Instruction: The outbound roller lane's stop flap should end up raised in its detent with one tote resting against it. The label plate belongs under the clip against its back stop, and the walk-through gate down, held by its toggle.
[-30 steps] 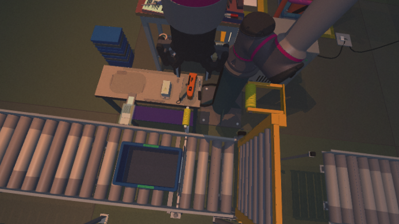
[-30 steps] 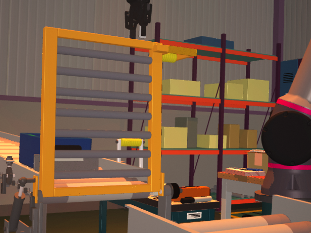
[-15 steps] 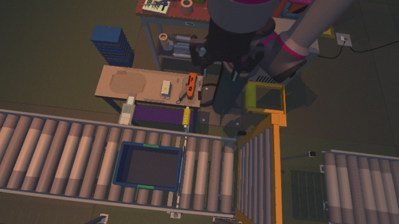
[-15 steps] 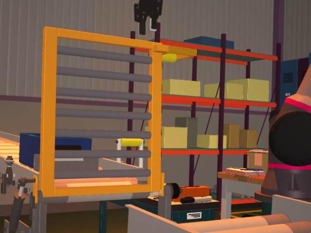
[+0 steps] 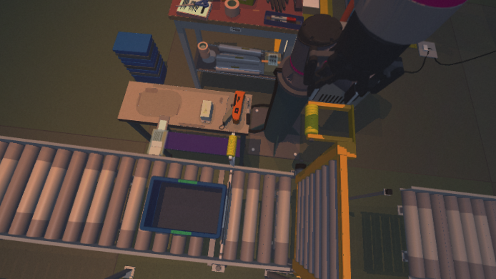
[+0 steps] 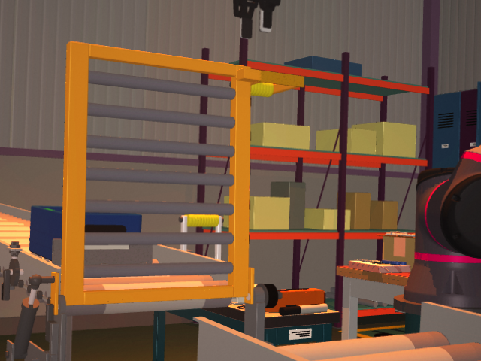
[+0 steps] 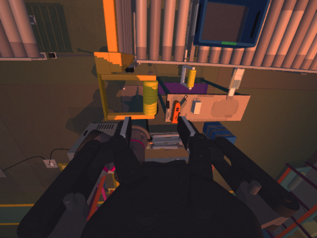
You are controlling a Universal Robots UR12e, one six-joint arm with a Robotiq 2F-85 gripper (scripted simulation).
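Note:
On the roller lane a blue tote (image 5: pixel 184 207) rests with its right side against the raised stop flap (image 5: pixel 226 211), whose yellow-grip handle (image 5: pixel 232 145) stands at the lane's near rail. The orange walk-through gate (image 6: pixel 155 175) stands upright at the lane's end, and its yellow-grip handle (image 5: pixel 311 120) projects from its top. A pale label plate (image 5: pixel 207 109) lies on the small brown table beside the lane. My gripper (image 6: pixel 256 23) hangs high above the gate's handle (image 7: pixel 150 97), pointing down. It is open and holds nothing.
A second roller lane (image 5: pixel 450 232) lies across the gap from the gate. On the brown table (image 5: pixel 184 106) sits an orange hand scanner (image 5: pixel 238 104). A stack of blue totes (image 5: pixel 140 57), a workbench (image 5: pixel 236 21) and storage shelving (image 6: pixel 330 155) stand behind.

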